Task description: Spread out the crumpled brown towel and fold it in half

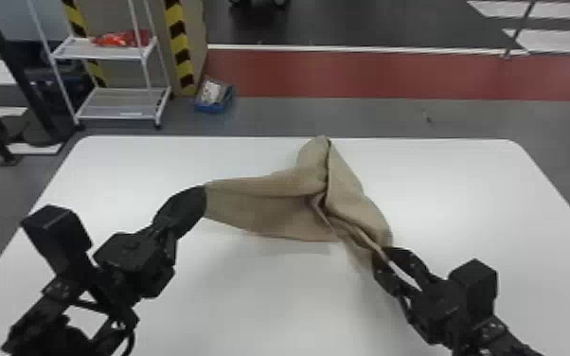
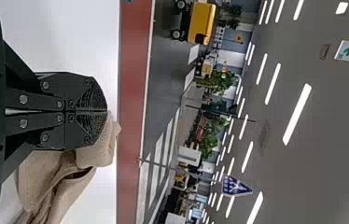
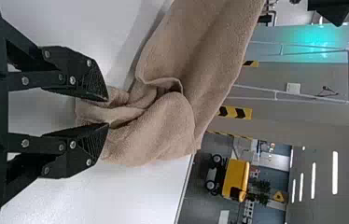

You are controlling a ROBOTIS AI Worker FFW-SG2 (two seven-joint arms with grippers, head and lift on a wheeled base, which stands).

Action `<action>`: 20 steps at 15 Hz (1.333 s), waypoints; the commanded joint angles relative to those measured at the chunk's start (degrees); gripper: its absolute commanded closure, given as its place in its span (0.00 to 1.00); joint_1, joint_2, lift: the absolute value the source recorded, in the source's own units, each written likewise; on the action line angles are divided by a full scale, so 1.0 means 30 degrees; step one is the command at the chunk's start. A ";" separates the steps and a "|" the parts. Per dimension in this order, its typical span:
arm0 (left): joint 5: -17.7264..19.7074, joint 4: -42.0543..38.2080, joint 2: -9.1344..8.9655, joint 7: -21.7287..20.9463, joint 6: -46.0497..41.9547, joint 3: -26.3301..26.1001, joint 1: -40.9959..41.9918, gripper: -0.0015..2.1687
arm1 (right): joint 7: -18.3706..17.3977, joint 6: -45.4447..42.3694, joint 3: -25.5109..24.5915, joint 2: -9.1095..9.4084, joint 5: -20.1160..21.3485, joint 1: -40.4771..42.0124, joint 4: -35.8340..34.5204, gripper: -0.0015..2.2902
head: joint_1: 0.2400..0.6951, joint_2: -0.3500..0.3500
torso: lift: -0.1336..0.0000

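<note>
The brown towel [image 1: 270, 208] lies bunched toward the far middle of the white table, one end raised at the left. My left gripper [image 1: 205, 201] is shut on that left end. In the left wrist view, the left gripper [image 2: 106, 111] has its fingers together with the towel [image 2: 100, 149] hanging from them. My right gripper [image 1: 383, 260] is at the towel's near right end. Seen from the right wrist, the right gripper [image 3: 108, 112] stands open, with bunched folds of the towel [image 3: 163, 121] between and beyond its fingertips.
The white table [image 1: 274, 303] extends around the towel on all sides. Past its far edge, a white shelf rack [image 1: 113, 54] and a blue box [image 1: 214, 97] stand on the floor.
</note>
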 commanded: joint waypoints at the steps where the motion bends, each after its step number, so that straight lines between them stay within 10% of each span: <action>1: 0.0245 -0.0311 0.0002 0.0011 -0.0001 0.0429 0.0184 0.63 | 0.0020 -0.0095 -0.0612 -0.0051 -0.0286 0.0369 -0.0874 0.83 | 1.00 0.47 | 0.08; 7: 0.1973 -0.1952 0.0061 0.0011 0.0292 0.3007 0.1122 0.67 | 0.0870 0.0432 -0.4918 -0.0227 -0.4036 0.1541 -0.5503 0.85 | 1.00 0.44 | 0.08; 10: 0.2618 -0.2831 0.0119 -0.0048 0.1113 0.4032 0.1591 0.67 | 0.0987 0.3420 -0.8024 -0.1252 -0.6878 0.0369 -0.5971 0.85 | 1.00 0.35 | 0.08; 16: 0.2002 -0.3036 0.0061 -0.0106 0.1581 0.3124 0.1679 0.67 | 0.1251 0.4885 -0.5270 -0.2571 -0.3802 -0.2912 -0.0669 0.85 | 1.00 0.20 | 0.08; 18: 0.1504 -0.3007 -0.0086 -0.0077 0.2226 0.2890 0.1649 0.67 | 0.1309 0.4240 -0.4186 -0.2747 -0.2747 -0.3908 0.1412 0.59 | 1.00 0.23 | 0.08; 20: 0.1153 -0.2860 -0.0115 0.0040 0.2226 0.2890 0.1649 0.67 | 0.0899 0.2893 -0.4156 -0.2747 -0.2366 -0.3937 0.2056 0.00 | 1.00 0.25 | 0.08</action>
